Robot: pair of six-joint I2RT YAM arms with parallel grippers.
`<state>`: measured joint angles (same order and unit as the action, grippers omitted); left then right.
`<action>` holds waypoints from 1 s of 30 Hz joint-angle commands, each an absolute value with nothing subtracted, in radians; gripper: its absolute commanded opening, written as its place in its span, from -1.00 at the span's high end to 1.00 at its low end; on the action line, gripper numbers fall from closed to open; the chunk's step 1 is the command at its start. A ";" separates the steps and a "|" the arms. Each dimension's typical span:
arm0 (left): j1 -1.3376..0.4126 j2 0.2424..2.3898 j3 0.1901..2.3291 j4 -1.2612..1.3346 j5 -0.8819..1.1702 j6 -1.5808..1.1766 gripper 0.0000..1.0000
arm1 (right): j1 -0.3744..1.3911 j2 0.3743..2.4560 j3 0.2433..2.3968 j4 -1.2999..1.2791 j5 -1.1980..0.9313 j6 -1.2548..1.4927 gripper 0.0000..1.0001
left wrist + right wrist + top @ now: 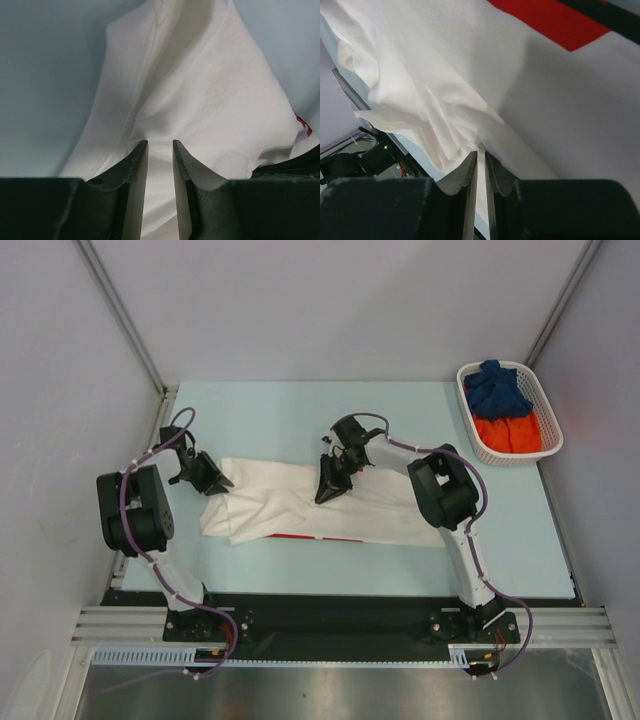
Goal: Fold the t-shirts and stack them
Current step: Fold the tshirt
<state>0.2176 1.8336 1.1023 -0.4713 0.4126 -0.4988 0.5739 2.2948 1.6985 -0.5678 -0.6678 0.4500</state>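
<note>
Left tool: jaws narrow, opening over the left end of the white shirt, cloth lying beneath the fingers. Right tool: jaws almost together, holding a bunched fold near the shirt's middle. White shirt: lies crumpled across the middle of the table, between the two arms, with the red print partly showing and a red strip peeping out at the near hem. Step in hand, by judgement: taking hold to spread or fold the shirt. To do it well, both grips should hold a single clean edge, not a wad of layers; lift together, draw the cloth taut between the tools, and lay it down flat without dragging wrinkles under. Material: thin, soft knit, matt, limp, with a fine weave; it drapes in loose ridges and will slip from a shallow pinch. Table: smooth pale blue sheet. Basket: white plastic lattice, far right corner, holding the blue shirt and orange shirt, both unfolded.
</note>
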 commanded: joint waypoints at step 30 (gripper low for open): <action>0.215 1.413 0.933 -0.554 0.359 -0.436 0.07 | 0.736 2.445 2.060 -0.787 -0.709 0.310 -0.13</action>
